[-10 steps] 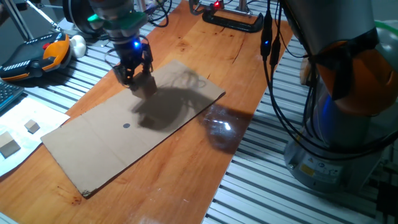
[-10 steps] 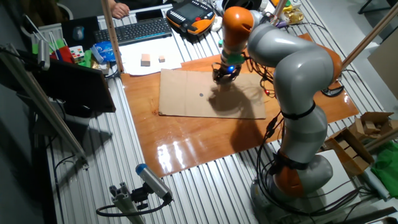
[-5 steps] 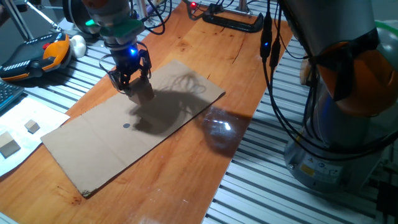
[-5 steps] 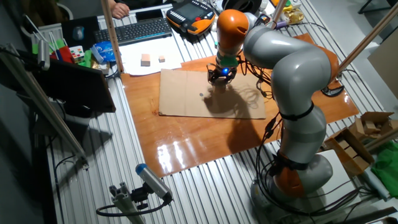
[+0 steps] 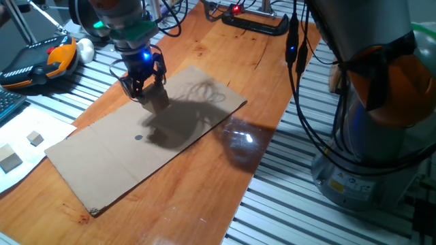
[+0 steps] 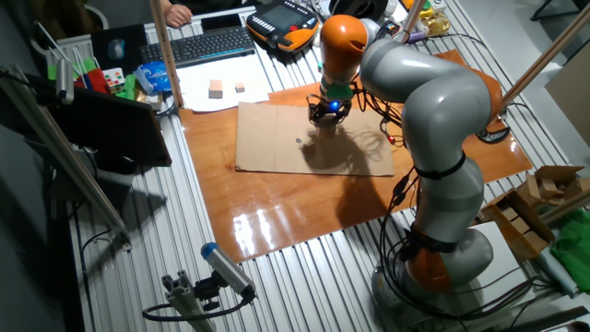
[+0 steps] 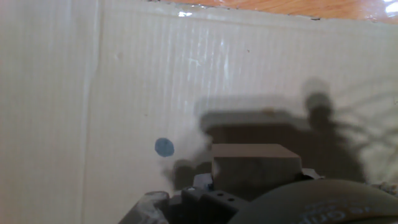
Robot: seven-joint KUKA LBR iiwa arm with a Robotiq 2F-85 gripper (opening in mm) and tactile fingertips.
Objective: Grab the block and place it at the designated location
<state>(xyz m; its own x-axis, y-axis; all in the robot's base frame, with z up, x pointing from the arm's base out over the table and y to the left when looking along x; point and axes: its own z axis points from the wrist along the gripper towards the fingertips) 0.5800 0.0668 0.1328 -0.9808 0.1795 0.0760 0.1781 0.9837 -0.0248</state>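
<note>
The gripper [image 5: 151, 94] is closed on the block [image 5: 157, 101] and holds it well above the cardboard [image 5: 102, 163], near the far right part of the sheet. In the hand view the block [image 7: 255, 163] hangs over its own dark shadow, and the dot [image 7: 164, 147] sits a little to the left of it. In the fixed view the dot [image 5: 138, 137] is nearer and more to the left than the block.

The block looks like hard wood. I think it is light and stiff and will not squash or break. Its flat sides are good places to pinch, and that is where the fingers seem to hold it.

The cardboard is flat and smooth and lies on a shiny wooden table [image 5: 225, 170]. There is open room all around the dot. Two other small blocks [image 6: 226, 88] lie far away on white paper [image 6: 205, 95].
</note>
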